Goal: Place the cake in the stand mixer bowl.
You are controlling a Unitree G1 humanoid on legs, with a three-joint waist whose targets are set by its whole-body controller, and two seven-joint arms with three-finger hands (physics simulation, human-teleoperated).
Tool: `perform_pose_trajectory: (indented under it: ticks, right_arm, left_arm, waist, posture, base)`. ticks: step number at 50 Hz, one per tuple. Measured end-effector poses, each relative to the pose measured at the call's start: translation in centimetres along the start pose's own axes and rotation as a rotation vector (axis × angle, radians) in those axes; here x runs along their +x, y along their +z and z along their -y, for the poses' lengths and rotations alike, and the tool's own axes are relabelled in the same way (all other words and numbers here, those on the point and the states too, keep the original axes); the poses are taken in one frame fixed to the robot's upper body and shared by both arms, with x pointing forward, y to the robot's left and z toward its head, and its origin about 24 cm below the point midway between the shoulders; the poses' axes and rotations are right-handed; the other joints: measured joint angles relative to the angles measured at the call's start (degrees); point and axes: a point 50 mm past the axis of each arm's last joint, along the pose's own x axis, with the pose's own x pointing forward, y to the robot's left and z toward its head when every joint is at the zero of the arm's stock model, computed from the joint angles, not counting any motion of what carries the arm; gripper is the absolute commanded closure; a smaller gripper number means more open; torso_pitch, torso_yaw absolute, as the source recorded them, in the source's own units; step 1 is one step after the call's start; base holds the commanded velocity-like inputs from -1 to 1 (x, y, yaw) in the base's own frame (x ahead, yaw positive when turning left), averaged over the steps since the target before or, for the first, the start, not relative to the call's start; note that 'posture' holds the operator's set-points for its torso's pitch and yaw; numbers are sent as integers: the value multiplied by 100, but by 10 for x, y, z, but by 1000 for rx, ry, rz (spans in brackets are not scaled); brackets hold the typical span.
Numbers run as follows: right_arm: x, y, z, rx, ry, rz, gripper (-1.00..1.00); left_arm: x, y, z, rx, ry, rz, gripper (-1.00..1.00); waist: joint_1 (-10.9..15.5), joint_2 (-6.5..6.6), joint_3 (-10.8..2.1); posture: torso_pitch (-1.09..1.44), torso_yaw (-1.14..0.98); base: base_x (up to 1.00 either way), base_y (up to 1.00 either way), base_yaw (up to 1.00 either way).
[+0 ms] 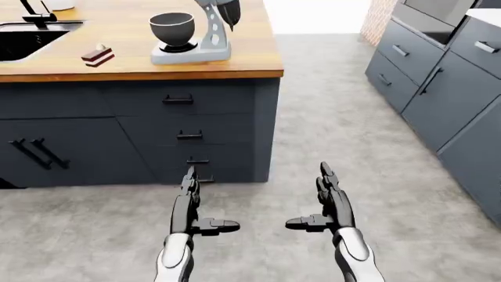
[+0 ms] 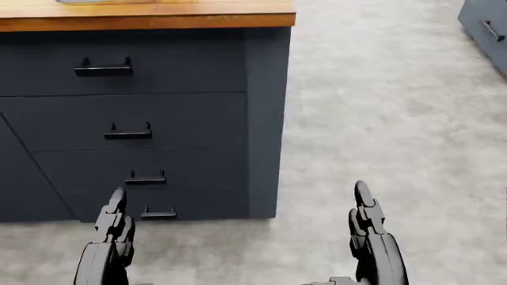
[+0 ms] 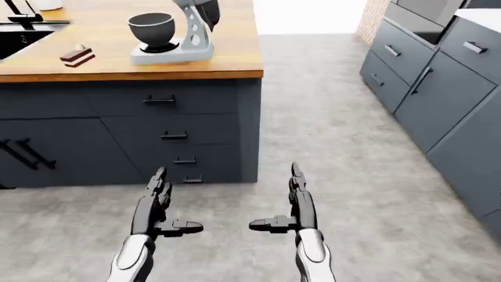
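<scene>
**Both Hands Open Over Floor; Cake Resting on Island Countertop**

Landmark for all positions: the kitchen island [image 1: 141,126], a dark cabinet block with a wooden countertop [image 1: 125,64].

1. Nearest to the cameras, the left hand [image 1: 190,202] and the right hand [image 1: 329,202] are extending over the grey floor [image 1: 345,135], below the island's lower edge in the left-eye view. Both hands are holding nothing: the fingers are pointing straight toward the top of the view and the thumbs are sticking out sideways toward each other. The left hand is lying in line with the island's drawer column; the right hand is lying past the island's right corner, over bare floor.

2. Next, the island face is showing a stack of drawer handles [image 1: 178,100] near its right end and two slanted bar handles [image 1: 35,153] toward its left.

3. On the countertop, the cake [image 1: 98,56], a layered slice with a white top, is sitting left of the stand mixer [image 1: 205,35], apart from it. The stand mixer bowl [image 1: 171,26], dark and open-topped, is sitting on the mixer base under the raised head.

4. At the island's left end, a sink [image 1: 27,38] with a dark faucet [image 1: 35,13] is showing.

5. Right of the island, across the floor, a row of dark cabinets [image 1: 446,88] is running along the view's right edge.
</scene>
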Motion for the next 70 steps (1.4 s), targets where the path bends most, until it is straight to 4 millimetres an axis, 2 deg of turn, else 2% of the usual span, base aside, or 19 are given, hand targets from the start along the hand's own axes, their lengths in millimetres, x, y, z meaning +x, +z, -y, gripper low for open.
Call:
perform_pose_trajectory:
  ticks: [1,3,5,8,12,21,26,29,36,41,44,45,50,59,60,61,64,66,70]
  right_arm:
    - [-2,5,0,-5,-1,21,-100]
    - [-2,26,0,-18,-8,118,-100]
    - [-4,33,-1,-24,-12,157,-100]
    - [-8,34,-2,-42,-13,147,-100]
    - [-12,42,-2,-65,-9,145,-100]
    - [-25,100,-2,-148,-21,308,-100]
    - [-31,119,-1,-186,-23,355,-100]
    - [-34,129,-1,-199,-23,383,-100]
    - [-38,142,-5,-233,-26,388,-100]
    - [-47,146,3,-241,-72,384,-100]
    - [-48,151,0,-249,-75,405,-100]
    - [-48,152,-3,-246,-64,410,-100]
    - [-44,145,-9,-247,-25,373,-100]
    - [-47,151,-9,-255,-36,400,-100]
    - [-47,151,-8,-257,-41,400,-100]
    - [-47,150,-6,-257,-47,393,-100]
    - [-45,144,-2,-258,-65,352,-100]
    - [-44,146,-4,-261,-63,360,-100]
    - [-47,151,-6,-265,-55,393,-100]
  left_arm:
    - [-1,5,-1,4,0,22,-100]
    - [-2,26,-1,13,0,119,-100]
    - [-4,33,-1,17,1,157,-100]
    - [-6,30,0,25,-1,136,-100]
    - [-6,34,0,39,-2,124,-100]
    - [-10,87,0,74,6,245,-100]
    - [-17,116,-2,95,24,303,-100]
    - [-20,126,0,105,24,328,-100]
    - [-23,130,3,117,13,309,-100]
    - [-26,137,10,128,-6,330,-100]
    - [-27,138,9,128,-9,338,-100]
    - [-27,137,7,132,0,336,-100]
    - [-25,129,2,139,32,297,-100]
    - [-26,132,3,143,23,320,-100]
    - [-26,132,5,141,20,323,-100]
    - [-26,130,6,137,13,317,-100]
    - [-24,122,7,134,-1,280,-100]
    - [-24,122,6,135,2,284,-100]
    - [-26,128,6,135,4,321,-100]
  waist:
    - [-6,-22,-56]
    - [34,-21,-337]
    - [48,-54,-238]
    - [47,-40,-319]
    - [54,-24,-305]
    - [51,-32,-430]
    - [43,-24,-429]
    - [46,-12,-427]
    - [48,-13,-376]
    - [-36,108,-309]
    - [-47,338,-305]
    - [-32,335,-285]
    - [-12,231,-239]
    - [-39,-245,-258]
    - [-72,-243,-269]
    - [-107,-170,-242]
    - [-88,-252,-314]
    - [-63,-186,-330]
    - [-83,171,-244]
  posture:
    - [0,0]
    - [0,0]
    - [0,0]
    - [0,0]
    - [0,0]
    - [0,0]
    - [0,0]
    - [0,0]
    - [0,0]
    - [0,0]
    - [0,0]
    - [0,0]
    - [0,0]
    - [0,0]
    - [0,0]
    - [0,0]
    - [0,0]
    - [0,0]
    - [0,0]
  base:
    - [0,0,0]
    - [0,0,0]
    - [0,0,0]
    - [0,0,0]
    - [0,0,0]
    - [0,0,0]
    - [0,0,0]
    - [0,0,0]
    - [0,6,0]
    - [0,23,0]
    - [0,28,0]
    - [0,31,0]
    - [0,31,0]
    - [0,32,0]
    - [0,31,0]
    - [0,31,0]
    - [0,31,0]
    - [0,31,0]
    - [0,31,0]
